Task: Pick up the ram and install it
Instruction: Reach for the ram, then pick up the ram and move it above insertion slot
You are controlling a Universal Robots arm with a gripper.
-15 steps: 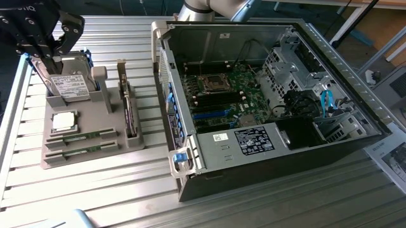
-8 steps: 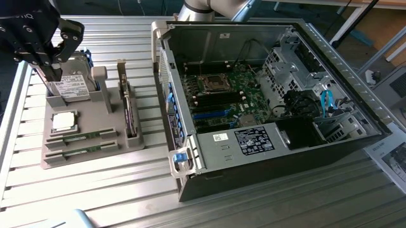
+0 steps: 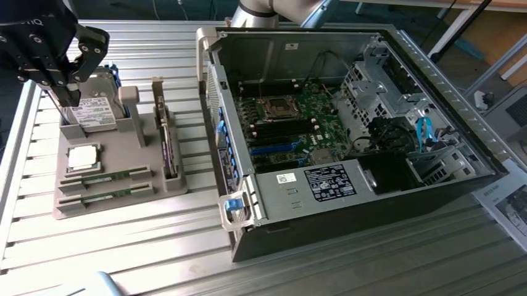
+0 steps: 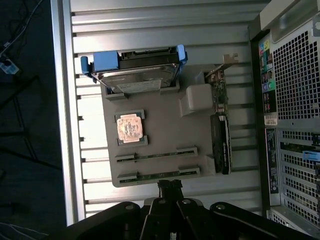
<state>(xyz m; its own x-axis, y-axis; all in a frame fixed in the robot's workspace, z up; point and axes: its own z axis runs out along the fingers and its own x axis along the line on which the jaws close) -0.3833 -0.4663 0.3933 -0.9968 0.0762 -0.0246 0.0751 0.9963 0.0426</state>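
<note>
- Your gripper (image 3: 64,98) hung above the tray (image 3: 132,157), fingers pressed together.
- In the exterior view, two ram sticks (image 3: 105,179) lay slotted at its 7 o'clock.

The tabletop (image 3: 123,246) is ribbed bare metal, its grooves running across the exterior view from left to right. A grey tray (image 3: 111,206) sits flat on it near the edge at the exterior view's left. An open PC case (image 3: 354,225) lies on its side just beside the tray, with a narrow strip of bare ribs between them. It covers the middle and the exterior view's right. In the wrist view the tray (image 4: 165,135) lies square to the ribs (image 4: 150,30), the case (image 4: 295,100) alongside.
</note>
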